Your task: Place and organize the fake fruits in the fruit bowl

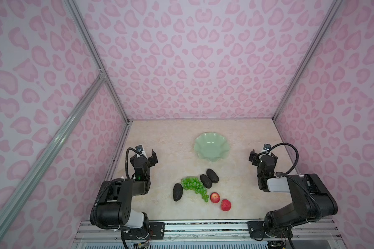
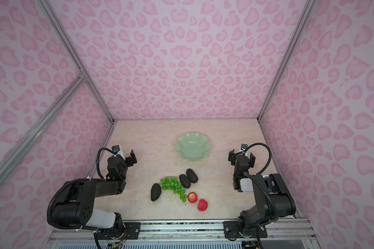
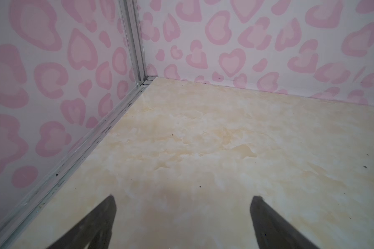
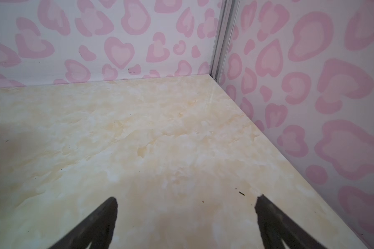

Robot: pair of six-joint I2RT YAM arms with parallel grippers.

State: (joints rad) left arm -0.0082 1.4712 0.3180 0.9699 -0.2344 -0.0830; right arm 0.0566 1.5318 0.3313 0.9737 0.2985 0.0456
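In both top views the pale green fruit bowl (image 1: 211, 146) (image 2: 192, 146) sits empty at the table's middle back. In front of it lie three dark avocados (image 1: 212, 176) (image 1: 205, 181) (image 1: 177, 192), a bunch of green grapes (image 1: 193, 185) (image 2: 173, 186) and two red fruits (image 1: 214, 197) (image 1: 225, 205). My left gripper (image 1: 148, 155) (image 3: 183, 200) hovers open and empty at the left side, well away from the fruit. On the right side my right gripper (image 1: 261, 155) (image 4: 186, 201) is open and empty too. Neither wrist view shows fruit or bowl.
Pink heart-patterned walls (image 1: 192, 64) close in the marble table (image 1: 166, 138) at the back and on both sides, with metal frame posts (image 3: 136, 43) (image 4: 221, 38) in the corners. A metal rail (image 1: 203, 228) runs along the front edge.
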